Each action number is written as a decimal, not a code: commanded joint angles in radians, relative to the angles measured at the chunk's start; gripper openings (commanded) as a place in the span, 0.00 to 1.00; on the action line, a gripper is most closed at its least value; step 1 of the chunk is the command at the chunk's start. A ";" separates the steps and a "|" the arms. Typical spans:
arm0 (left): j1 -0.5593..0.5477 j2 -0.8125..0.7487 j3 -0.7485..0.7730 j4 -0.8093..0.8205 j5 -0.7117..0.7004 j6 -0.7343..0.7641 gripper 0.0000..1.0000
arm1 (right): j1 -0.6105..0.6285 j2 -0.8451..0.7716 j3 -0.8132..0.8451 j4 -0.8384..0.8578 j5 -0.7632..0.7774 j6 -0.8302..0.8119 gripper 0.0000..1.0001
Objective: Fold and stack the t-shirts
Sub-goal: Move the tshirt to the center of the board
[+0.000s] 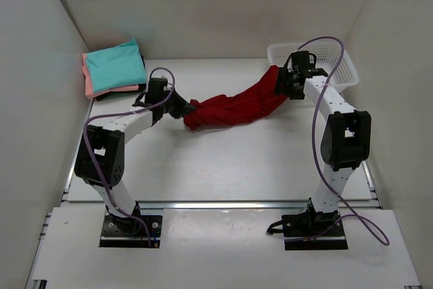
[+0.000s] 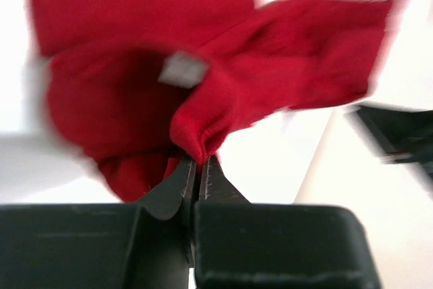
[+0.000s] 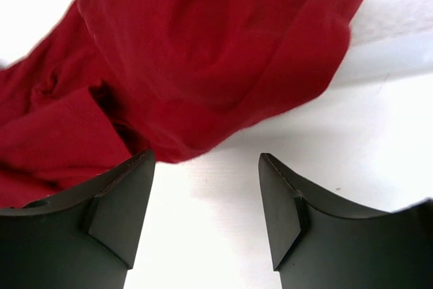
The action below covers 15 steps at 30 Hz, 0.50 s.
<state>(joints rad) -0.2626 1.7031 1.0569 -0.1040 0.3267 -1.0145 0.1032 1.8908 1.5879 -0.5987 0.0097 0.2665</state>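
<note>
The dark red t-shirt (image 1: 237, 107) swings bunched in a long roll through the air over the table, from the left gripper to the basket. My left gripper (image 1: 184, 107) is shut on a pinch of its cloth (image 2: 196, 133) at the roll's left end, and a white label (image 2: 183, 70) shows in the left wrist view. My right gripper (image 1: 284, 86) is open and empty well above the table at the shirt's right end (image 3: 203, 59). A folded stack sits at the back left: teal shirt (image 1: 115, 65) on top, salmon-pink (image 1: 88, 84) under it, a dark one (image 1: 125, 93) at the bottom.
The white mesh basket (image 1: 342, 72) stands at the back right, close behind the right gripper; its rim shows in the right wrist view (image 3: 392, 32). White walls close in the table on the left, back and right.
</note>
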 commanded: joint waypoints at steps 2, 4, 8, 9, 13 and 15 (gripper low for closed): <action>0.025 -0.083 0.308 0.058 0.008 -0.010 0.00 | -0.017 -0.116 -0.068 0.039 -0.035 0.010 0.59; 0.031 -0.051 0.522 0.061 0.023 -0.010 0.00 | -0.025 -0.174 -0.109 0.045 -0.060 0.008 0.59; 0.040 -0.005 0.782 0.134 0.078 -0.041 0.00 | -0.026 -0.295 -0.204 0.060 -0.085 -0.003 0.60; 0.046 -0.006 0.799 0.160 0.074 -0.056 0.00 | -0.025 -0.311 -0.238 0.063 -0.088 0.005 0.60; 0.059 -0.058 0.832 0.155 0.087 -0.081 0.00 | -0.037 -0.409 -0.293 0.094 -0.132 0.016 0.60; 0.075 -0.110 0.755 0.171 0.086 -0.070 0.00 | -0.036 -0.429 -0.313 0.102 -0.145 0.016 0.59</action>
<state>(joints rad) -0.2104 1.6520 1.8725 0.0624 0.3893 -1.0679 0.0750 1.5028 1.3014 -0.5583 -0.0975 0.2703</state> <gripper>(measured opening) 0.082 0.597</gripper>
